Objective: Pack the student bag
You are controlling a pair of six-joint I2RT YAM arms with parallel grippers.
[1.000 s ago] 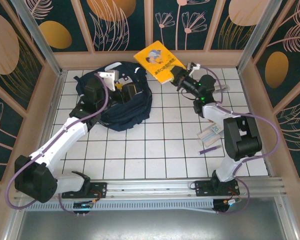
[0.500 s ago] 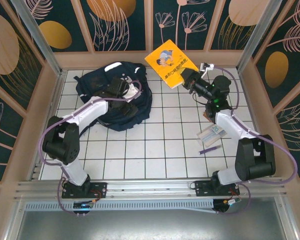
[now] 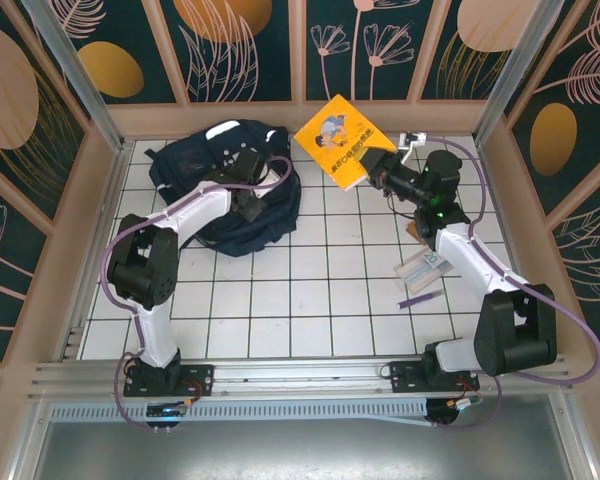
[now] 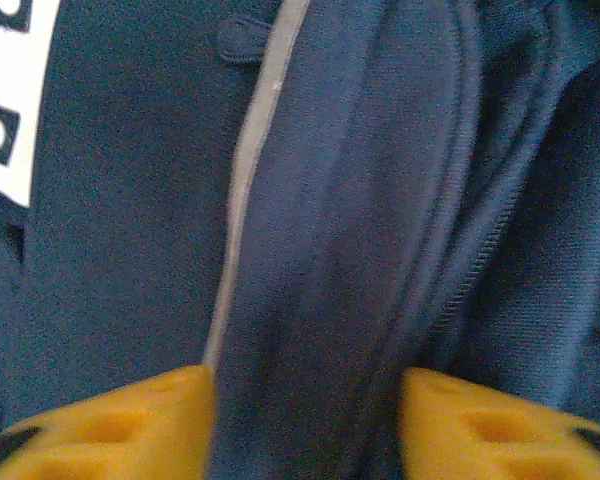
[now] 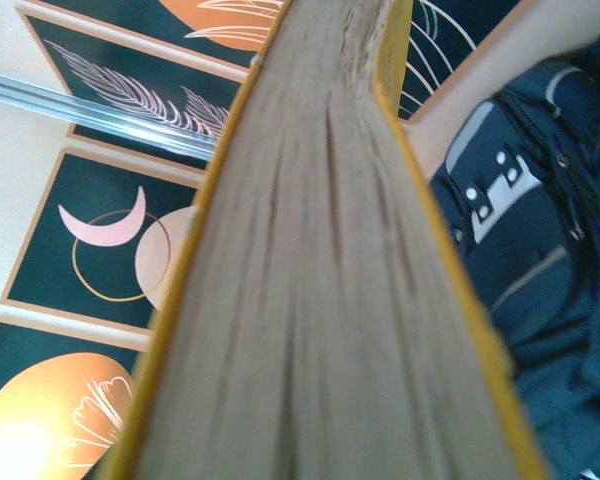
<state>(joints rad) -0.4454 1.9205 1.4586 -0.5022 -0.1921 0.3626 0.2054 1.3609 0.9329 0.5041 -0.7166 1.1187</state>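
Right hand [image 3: 382, 172] clenched on yellow book [image 3: 342, 140], held up beside student bag [image 3: 185, 170]. Left hand [image 4: 305, 410] straddling a fold of it; cannot tell whether pinched.

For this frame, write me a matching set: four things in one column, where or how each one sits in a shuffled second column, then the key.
Things:
1. backpack
2. book
3. pen
4. left end effector

Places or states:
A. lying flat on the right side of the table
B. gripped by the right end effector and held up off the table
C. slumped on the far left of the table
D. fingers on either side of a fold of navy fabric

Pairs: 1-C, 2-B, 3-A, 4-D
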